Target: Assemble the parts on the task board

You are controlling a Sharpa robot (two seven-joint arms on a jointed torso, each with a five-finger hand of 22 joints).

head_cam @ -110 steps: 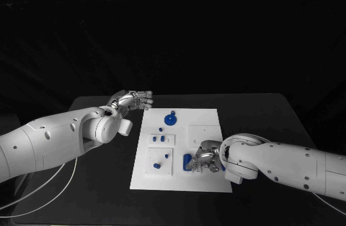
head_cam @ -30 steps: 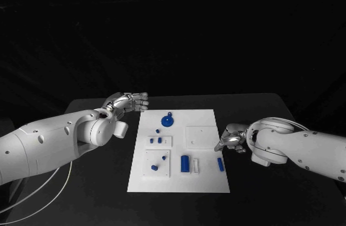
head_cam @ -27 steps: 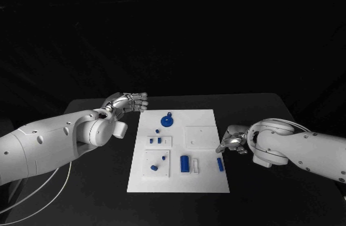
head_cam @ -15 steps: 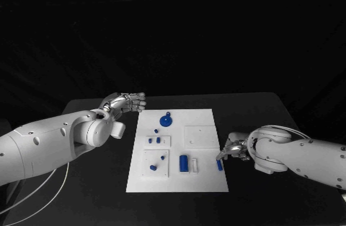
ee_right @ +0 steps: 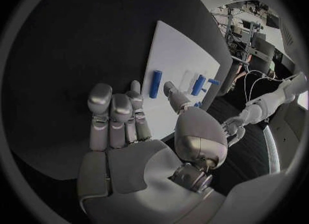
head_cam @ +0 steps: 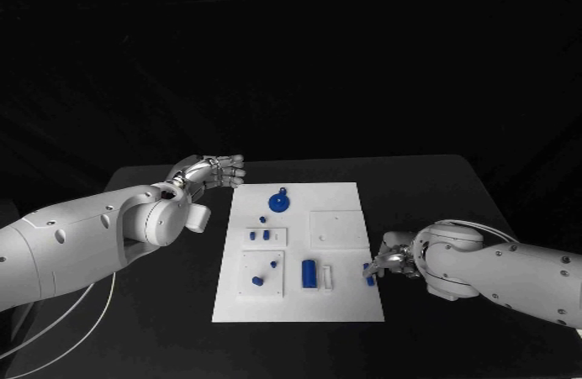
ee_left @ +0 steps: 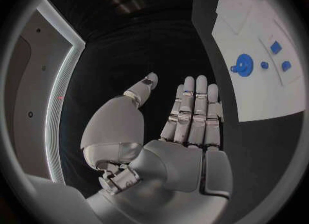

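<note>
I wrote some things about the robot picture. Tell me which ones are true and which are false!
1. The task board is white. True.
2. The left hand holds a blue part. False: it holds nothing, fingers straight, off the board's far left corner.
3. The right hand is at the board's right edge, near a small blue bar. True.
4. The round blue part lies at the board's near end. False: it lies near the far end.
5. The table is black. True.
</note>
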